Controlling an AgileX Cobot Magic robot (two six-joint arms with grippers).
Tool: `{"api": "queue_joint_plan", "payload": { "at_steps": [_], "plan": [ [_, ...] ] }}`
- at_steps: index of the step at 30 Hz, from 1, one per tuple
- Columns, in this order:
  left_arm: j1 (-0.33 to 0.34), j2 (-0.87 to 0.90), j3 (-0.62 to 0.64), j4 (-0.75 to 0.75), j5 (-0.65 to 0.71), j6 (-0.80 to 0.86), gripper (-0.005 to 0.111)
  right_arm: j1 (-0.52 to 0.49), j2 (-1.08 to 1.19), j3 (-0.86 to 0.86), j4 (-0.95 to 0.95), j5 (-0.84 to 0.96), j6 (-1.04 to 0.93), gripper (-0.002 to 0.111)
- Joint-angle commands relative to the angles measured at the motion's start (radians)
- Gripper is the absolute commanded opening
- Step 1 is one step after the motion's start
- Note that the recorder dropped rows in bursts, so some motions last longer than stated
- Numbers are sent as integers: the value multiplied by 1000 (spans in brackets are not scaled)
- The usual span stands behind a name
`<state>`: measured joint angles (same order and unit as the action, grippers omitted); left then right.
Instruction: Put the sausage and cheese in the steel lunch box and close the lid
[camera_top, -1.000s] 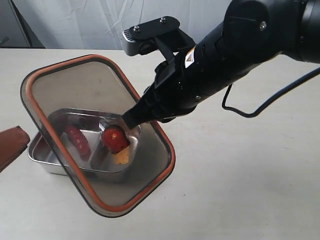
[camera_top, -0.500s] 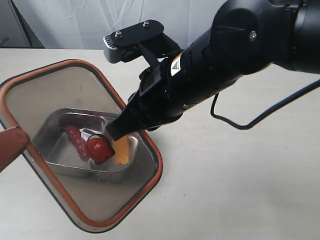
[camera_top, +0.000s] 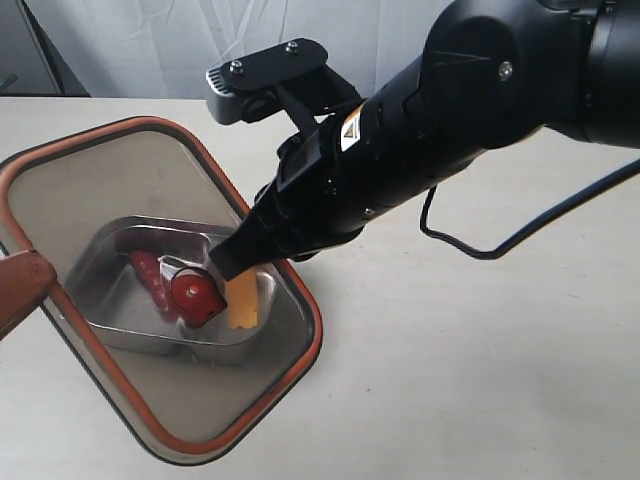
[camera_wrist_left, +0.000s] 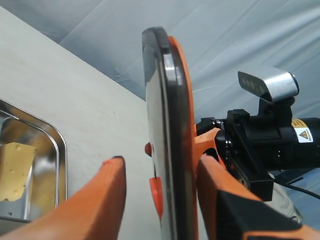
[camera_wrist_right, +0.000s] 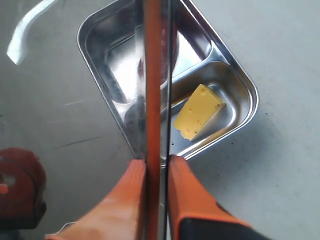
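The dark translucent lid (camera_top: 100, 190) with an orange rim hangs tilted over the steel lunch box (camera_top: 140, 338). My right gripper (camera_top: 232, 266) is shut on the lid's right edge, its fingers (camera_wrist_right: 131, 200) pressed on both faces. Through the lid I see the dark-red sausage (camera_top: 148, 277) in the left compartment and the yellow cheese (camera_top: 243, 305) in the right one, with the lid's orange valve tab (camera_top: 197, 294) between them. My left gripper (camera_wrist_left: 161, 161) is open and straddles the lid's left edge (camera_wrist_left: 167, 125). One finger is beside the rim, the other stands apart.
The box rests on a pale table (camera_top: 480, 380). The right arm's black body (camera_top: 450, 130) and its cable (camera_top: 540, 210) fill the space above and right of the box. One orange left finger (camera_top: 20, 290) shows at the left border.
A second ago the lid sat further right; the right gripper carried it left until its edge came between the left fingers. Over the last half second almost nothing moved.
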<state>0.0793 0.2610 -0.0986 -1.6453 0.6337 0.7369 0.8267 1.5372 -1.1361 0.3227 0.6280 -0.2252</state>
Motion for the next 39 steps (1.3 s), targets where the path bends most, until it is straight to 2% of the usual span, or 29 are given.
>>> {"api": "queue_joint_plan", "payload": {
  "at_steps": [1, 12, 18, 25, 33, 39],
  "plan": [
    [-2, 7, -6, 6, 31, 6, 44, 2, -12, 4, 9, -25, -7, 0],
    [-2, 7, -6, 6, 1, 6, 44, 2, -12, 4, 9, -36, -7, 0],
    [-2, 74, -8, 10, 33, 12, 44, 2, -12, 4, 9, -36, -7, 0],
    [-2, 131, -8, -97, 39, 142, 44, 2, -12, 4, 13, -36, -5, 0],
    [-2, 215, -8, -99, 70, 186, 41, 2, -10, 4, 26, -43, -2, 0],
    [-2, 268, -11, -99, 115, 244, 10, 2, -10, 4, 31, -43, -2, 0]
  ]
}}
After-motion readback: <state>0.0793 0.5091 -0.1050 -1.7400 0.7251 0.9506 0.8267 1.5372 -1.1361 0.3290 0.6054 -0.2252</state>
